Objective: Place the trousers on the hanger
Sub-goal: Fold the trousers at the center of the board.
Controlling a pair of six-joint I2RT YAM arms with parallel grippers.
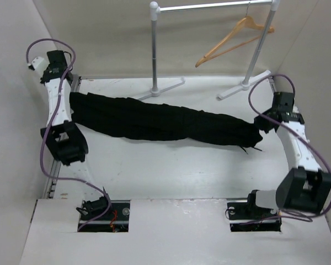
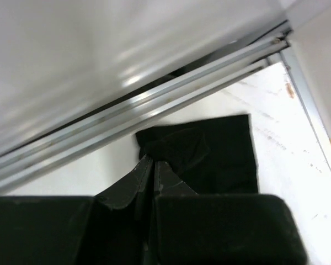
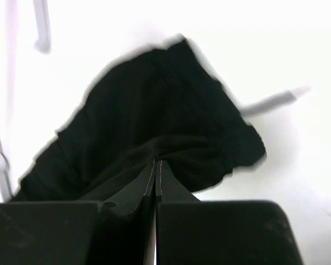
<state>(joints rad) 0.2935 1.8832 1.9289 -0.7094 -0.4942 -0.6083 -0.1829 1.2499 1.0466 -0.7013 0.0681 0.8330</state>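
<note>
**A:** Where are the plain black soft fabric trousers (image 1: 160,121)?

**B:** Bunched into one long roll across the middle of the white tabletop (image 1: 171,171), in front of the feet of the silver metal rack (image 1: 154,49).

**A:** Which way does the long axis run?

**B:** Left to right, on a slight slant. The left end sits farther back, and the right end comes nearer to the arm bases. The roll is broader on the left and narrows toward the right. I can't tell which end is the waist.

**A:** And the left end effector (image 2: 153,161)?

**B:** Its fingers are pressed together on a fold at the left end of the trousers, close to the metal rail at the tabletop's edge.

**A:** The right end effector (image 3: 156,161)?

**B:** It is clamped the same way on gathered cloth at the right end. The fabric fans out beyond its fingertips.

**A:** The light tan wooden triangular hanger (image 1: 234,41)?

**B:** It hangs by its hook from the rack's bar at the far right. It is tilted, with its left tip lower, and is well apart from the trousers.
</note>
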